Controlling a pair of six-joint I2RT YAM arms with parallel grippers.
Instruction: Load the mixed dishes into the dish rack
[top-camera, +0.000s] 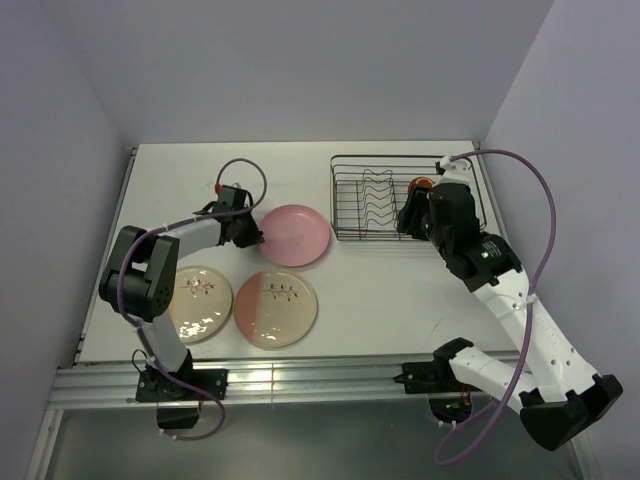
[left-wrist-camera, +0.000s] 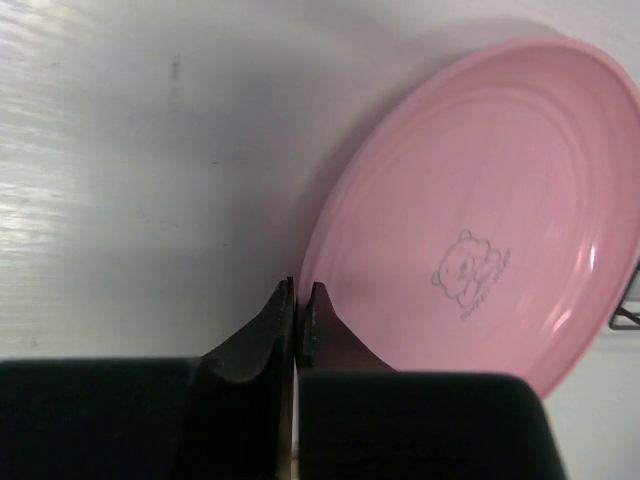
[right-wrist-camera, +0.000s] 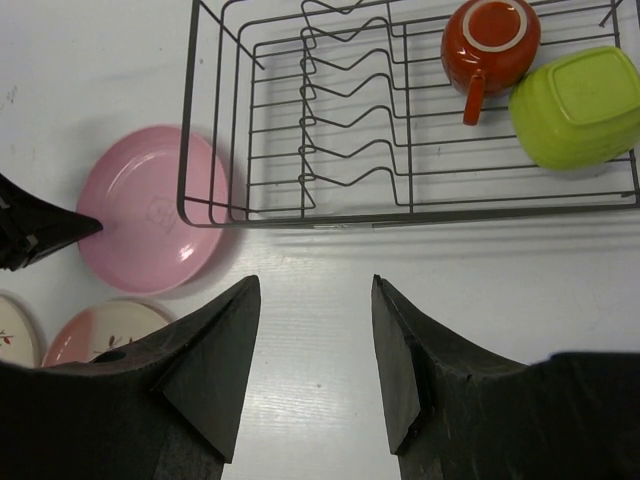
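The plain pink plate (top-camera: 295, 235) lies flat left of the dish rack (top-camera: 345, 200). My left gripper (top-camera: 258, 236) is shut on its left rim; in the left wrist view the closed tips (left-wrist-camera: 298, 290) straddle the plate's (left-wrist-camera: 480, 210) edge. My right gripper (right-wrist-camera: 314, 285) is open and empty, above bare table just in front of the rack (right-wrist-camera: 400, 215). The orange-red cup (right-wrist-camera: 490, 40) and the lime-green bowl (right-wrist-camera: 580, 105) lie upturned in the rack's right part. The pink-and-cream plate (top-camera: 275, 308) and the yellow-and-cream plate (top-camera: 197, 303) lie near the front left. The white bowl is out of view.
The rack's wavy dividers (right-wrist-camera: 345, 100) hold nothing. Walls close in the table at the back and both sides. The right arm (top-camera: 480, 255) reaches over the rack's front right corner.
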